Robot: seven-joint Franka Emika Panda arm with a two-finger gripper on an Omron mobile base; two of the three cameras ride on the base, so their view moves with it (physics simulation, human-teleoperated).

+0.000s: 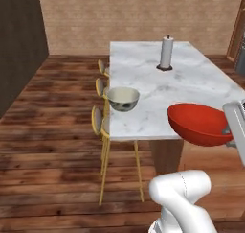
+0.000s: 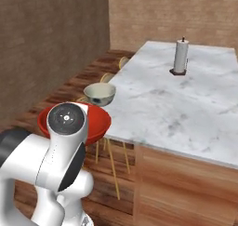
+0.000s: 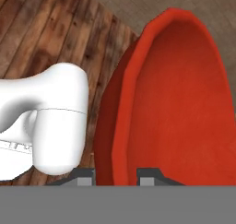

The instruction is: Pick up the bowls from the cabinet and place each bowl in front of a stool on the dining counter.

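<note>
My gripper (image 3: 116, 177) is shut on the rim of the wide red bowl (image 3: 184, 103), one finger inside the wall and one outside. The red bowl (image 1: 198, 124) hangs in the air at the near end of the white marble dining counter (image 1: 191, 83), partly past its front edge. In the right base view my arm covers part of the red bowl (image 2: 100, 122). The smaller cream bowl (image 1: 123, 99) stands upright on the counter's left edge, in front of a stool (image 1: 98, 119); it is also in the right base view (image 2: 99, 94). The cabinet is out of view.
Two more yellow-legged stools (image 1: 100, 88) (image 1: 101, 66) line the counter's left side. A paper towel roll (image 1: 166, 52) stands upright on its holder toward the far end of the slab (image 2: 186, 109). Wooden floor surrounds the island, and a dark wall rises at the left.
</note>
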